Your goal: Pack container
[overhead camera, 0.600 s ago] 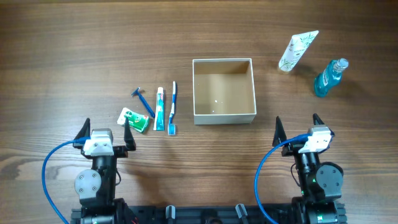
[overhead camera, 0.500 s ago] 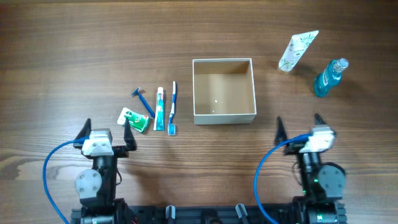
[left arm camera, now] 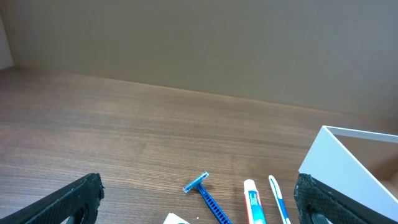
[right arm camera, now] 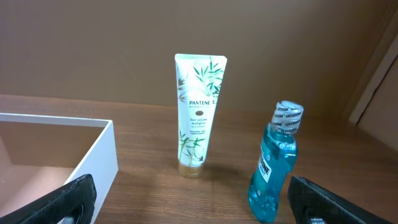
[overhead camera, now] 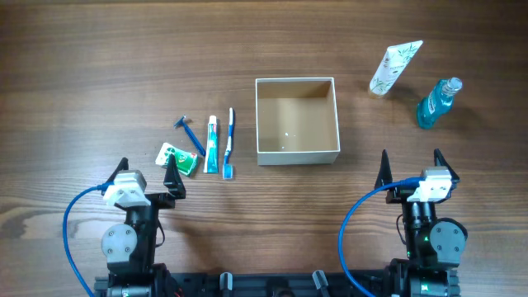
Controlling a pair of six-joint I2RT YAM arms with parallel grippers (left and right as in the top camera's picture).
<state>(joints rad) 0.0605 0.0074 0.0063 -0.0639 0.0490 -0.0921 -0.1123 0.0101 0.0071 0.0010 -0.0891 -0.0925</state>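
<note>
The container (overhead camera: 298, 153), a square open box with white walls and a tan floor, stands mid-table with nothing in it. Left of it lie a blue razor (overhead camera: 190, 134), a small toothpaste tube (overhead camera: 211, 144), a toothbrush (overhead camera: 229, 140) and a green packet (overhead camera: 176, 158). My left gripper (overhead camera: 147, 169) is open just in front of the packet, touching nothing. My right gripper (overhead camera: 411, 161) is open at the near right, facing a white Pantene tube (right arm camera: 198, 115) and a blue mouthwash bottle (right arm camera: 275, 168). The left wrist view shows the razor (left arm camera: 204, 190) between my spread fingers.
The white tube (overhead camera: 394, 68) and the blue bottle (overhead camera: 436, 103) stand at the far right. The container's white wall (left arm camera: 348, 165) fills the right of the left wrist view. Its corner (right arm camera: 93, 162) sits at the left in the right wrist view.
My right gripper has shifted a little to the right, away from the container. The left gripper has only turned slightly. No object has moved.
</note>
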